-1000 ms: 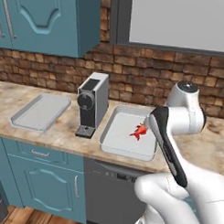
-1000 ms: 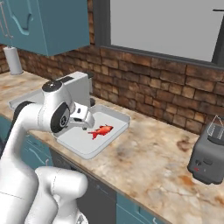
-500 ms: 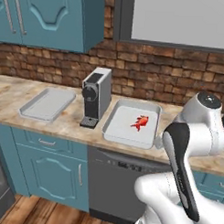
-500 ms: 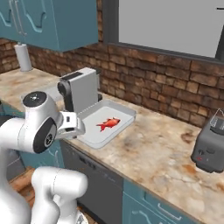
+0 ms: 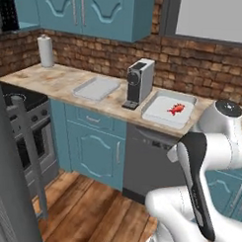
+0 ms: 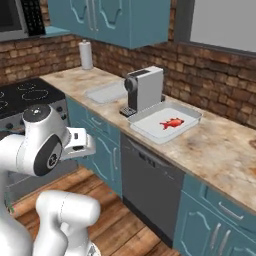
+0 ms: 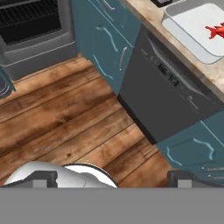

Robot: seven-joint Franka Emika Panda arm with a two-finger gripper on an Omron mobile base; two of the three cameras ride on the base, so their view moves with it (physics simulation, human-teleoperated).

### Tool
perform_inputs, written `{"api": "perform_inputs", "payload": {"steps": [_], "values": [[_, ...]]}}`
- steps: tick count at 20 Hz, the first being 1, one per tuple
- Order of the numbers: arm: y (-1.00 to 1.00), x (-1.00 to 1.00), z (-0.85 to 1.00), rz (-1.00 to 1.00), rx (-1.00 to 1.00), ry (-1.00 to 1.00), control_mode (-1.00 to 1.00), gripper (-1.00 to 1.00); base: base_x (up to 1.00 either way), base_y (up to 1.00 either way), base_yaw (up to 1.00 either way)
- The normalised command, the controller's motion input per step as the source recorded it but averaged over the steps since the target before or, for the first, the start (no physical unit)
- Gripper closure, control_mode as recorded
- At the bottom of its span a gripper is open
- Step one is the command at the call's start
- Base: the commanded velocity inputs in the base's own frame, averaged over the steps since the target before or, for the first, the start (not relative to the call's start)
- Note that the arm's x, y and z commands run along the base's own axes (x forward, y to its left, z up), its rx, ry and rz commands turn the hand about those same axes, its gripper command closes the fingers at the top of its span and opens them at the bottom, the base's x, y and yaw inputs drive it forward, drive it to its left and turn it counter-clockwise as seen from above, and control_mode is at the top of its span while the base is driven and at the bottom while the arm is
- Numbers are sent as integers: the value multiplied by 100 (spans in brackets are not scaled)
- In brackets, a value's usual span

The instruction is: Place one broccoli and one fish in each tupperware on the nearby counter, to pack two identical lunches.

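Note:
A red fish lies in the pale tupperware on the beige counter, right of the black-and-silver coffee machine. A second tupperware, with nothing in it, sits left of the machine. The right base view shows the same fish, its tupperware and the other tupperware. My gripper is open, its fingertips wide apart with nothing between them. It hangs high over the wooden floor, well back from the counter. The fish and its tupperware are at the hand view's top right.
A paper towel roll stands at the counter's far left. A black stove with an oven door is on the left. A dark dishwasher front sits under the fish tupperware, between teal cabinets. Wooden floor lies open below.
Both base views have pulled back and swung left from the counter, so the base has driven. The fish stays in its tupperware. The arm has drawn back toward the base.

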Motion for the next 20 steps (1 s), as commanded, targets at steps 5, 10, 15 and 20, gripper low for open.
{"api": "perform_inputs", "payload": {"steps": [5,10,15,20], "values": [[0,0,0,0,0,0,100,-100,-100,-27,48],[0,0,0,0,0,0,100,-100,-100,-11,51],[0,0,0,0,0,0,100,-100,-77,32,54],[0,0,0,0,0,0,100,-100,-34,76,46]]}}
